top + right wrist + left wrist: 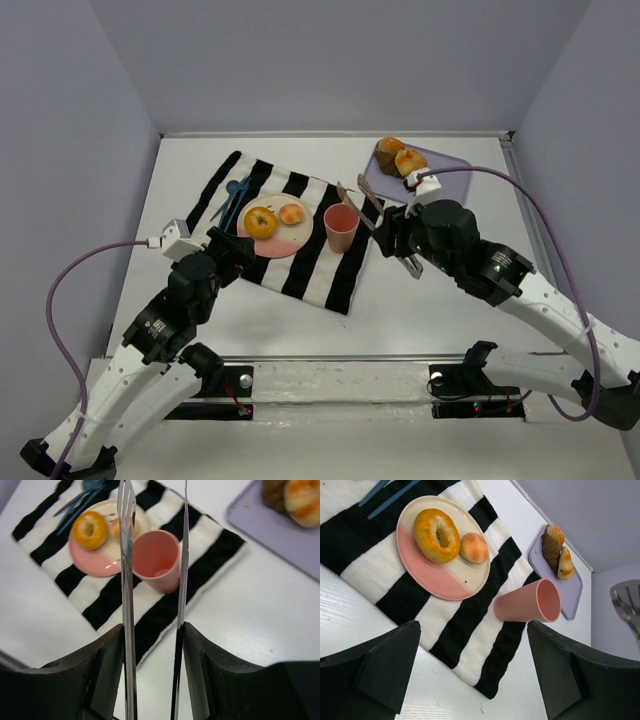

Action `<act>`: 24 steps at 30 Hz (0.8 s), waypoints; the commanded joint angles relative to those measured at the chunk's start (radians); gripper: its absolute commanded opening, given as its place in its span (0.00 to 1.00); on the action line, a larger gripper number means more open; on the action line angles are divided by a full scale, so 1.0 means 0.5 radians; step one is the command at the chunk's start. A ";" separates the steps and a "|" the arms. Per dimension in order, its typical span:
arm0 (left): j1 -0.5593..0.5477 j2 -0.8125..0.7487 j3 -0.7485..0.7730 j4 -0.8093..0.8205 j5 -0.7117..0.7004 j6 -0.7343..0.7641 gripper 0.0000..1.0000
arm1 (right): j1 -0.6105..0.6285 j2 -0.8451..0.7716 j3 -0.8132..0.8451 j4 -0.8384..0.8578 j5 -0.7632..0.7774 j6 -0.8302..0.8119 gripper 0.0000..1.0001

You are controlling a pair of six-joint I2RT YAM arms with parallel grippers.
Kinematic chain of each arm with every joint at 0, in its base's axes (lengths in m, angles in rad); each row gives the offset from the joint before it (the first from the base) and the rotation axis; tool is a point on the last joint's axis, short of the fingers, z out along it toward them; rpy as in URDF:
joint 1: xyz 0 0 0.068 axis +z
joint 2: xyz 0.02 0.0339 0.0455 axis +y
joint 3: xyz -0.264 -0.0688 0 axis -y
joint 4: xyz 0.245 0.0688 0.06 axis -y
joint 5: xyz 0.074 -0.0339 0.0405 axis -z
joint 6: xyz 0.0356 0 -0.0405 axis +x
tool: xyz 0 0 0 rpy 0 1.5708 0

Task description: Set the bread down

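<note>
right jaws clench empty tongs (127,580) apart from bread roll (474,548) on plate (435,580); left jaws released.

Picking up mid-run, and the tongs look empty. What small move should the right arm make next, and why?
Probably swing the right gripper toward the purple tray. Its tongs are empty, tips near the pink cup, while two bread pieces lie on the tray; the plate holds a bagel and a roll.

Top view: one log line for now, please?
right gripper holds empty metal tongs; left gripper open; round pink plate: bagel, bun; purple tray: two breads
</note>
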 commanded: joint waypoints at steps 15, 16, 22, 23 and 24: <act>0.006 -0.117 0.204 -0.208 -0.248 -0.202 0.99 | 0.535 0.948 0.003 0.986 -1.014 -0.620 0.58; 0.006 -0.123 0.210 -0.223 -0.267 -0.217 0.99 | 0.596 0.994 0.003 1.029 -0.995 -0.645 0.59; 0.006 -0.138 0.219 -0.278 -0.285 -0.229 0.99 | 0.615 1.356 -0.073 1.449 -1.258 -0.719 0.61; 0.006 -0.138 0.219 -0.287 -0.288 -0.229 0.99 | 0.633 1.402 -0.083 1.489 -1.304 -0.725 0.61; 0.006 -0.138 0.213 -0.288 -0.288 -0.229 0.99 | 0.634 1.493 -0.089 1.571 -1.344 -0.740 0.62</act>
